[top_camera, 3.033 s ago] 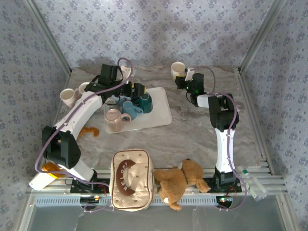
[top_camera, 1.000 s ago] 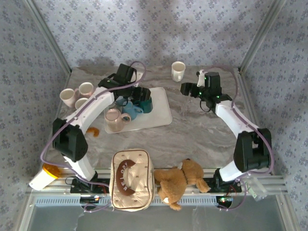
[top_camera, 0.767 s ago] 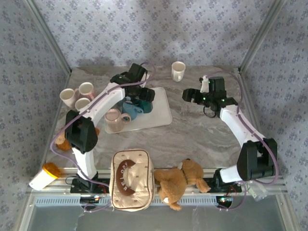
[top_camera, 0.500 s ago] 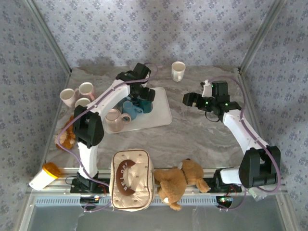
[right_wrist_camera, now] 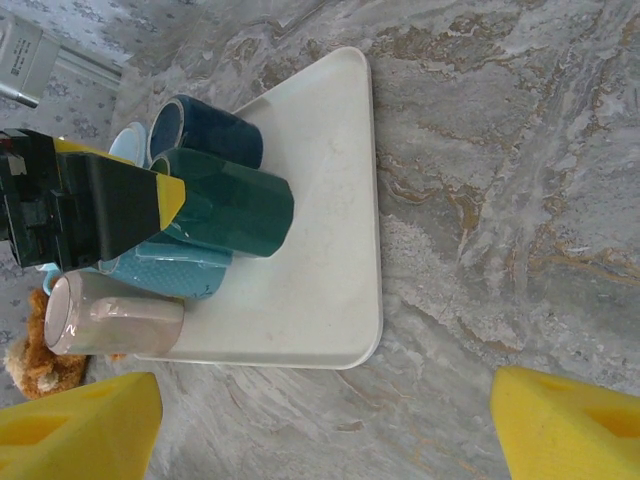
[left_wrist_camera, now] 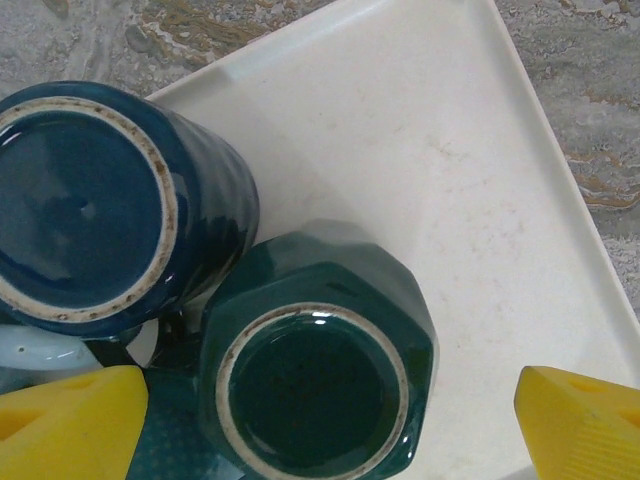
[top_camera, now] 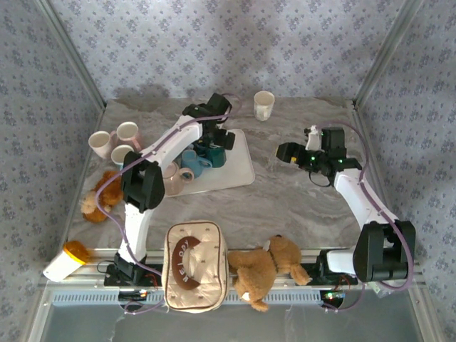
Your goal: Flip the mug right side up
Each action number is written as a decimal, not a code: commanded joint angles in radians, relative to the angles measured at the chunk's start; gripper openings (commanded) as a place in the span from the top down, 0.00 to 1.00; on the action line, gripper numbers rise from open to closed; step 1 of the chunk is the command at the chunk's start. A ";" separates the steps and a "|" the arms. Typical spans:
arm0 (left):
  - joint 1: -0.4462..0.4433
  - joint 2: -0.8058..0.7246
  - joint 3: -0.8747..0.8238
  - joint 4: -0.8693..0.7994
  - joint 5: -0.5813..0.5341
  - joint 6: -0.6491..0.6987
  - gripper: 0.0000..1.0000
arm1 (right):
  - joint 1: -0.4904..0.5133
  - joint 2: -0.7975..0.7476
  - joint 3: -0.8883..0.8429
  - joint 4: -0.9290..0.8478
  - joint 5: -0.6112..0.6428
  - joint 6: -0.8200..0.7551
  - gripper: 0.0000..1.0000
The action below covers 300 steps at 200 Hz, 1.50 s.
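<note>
Left gripper [left_wrist_camera: 327, 425] gapes over the faceted dark-green mug [left_wrist_camera: 318, 330], base up.

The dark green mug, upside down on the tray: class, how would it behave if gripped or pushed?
Probably rigid and heavyish: the dark green mug looks like glazed ceramic. Its glossy walls may be slippery, though the facets could help a grip. Pushed, it would likely slide on the tray and knock the dark blue mug beside it.
</note>
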 commanded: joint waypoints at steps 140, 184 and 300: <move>-0.034 0.111 0.042 -0.052 -0.094 -0.009 0.22 | -0.028 -0.105 -0.037 0.011 -0.068 0.025 0.13; -0.039 0.071 0.037 -0.060 -0.076 -0.017 0.30 | -0.042 -0.118 -0.044 -0.022 -0.067 0.016 0.13; 0.034 -0.303 -0.276 0.295 0.419 -0.174 0.34 | -0.052 -0.248 -0.095 0.025 -0.105 0.132 0.15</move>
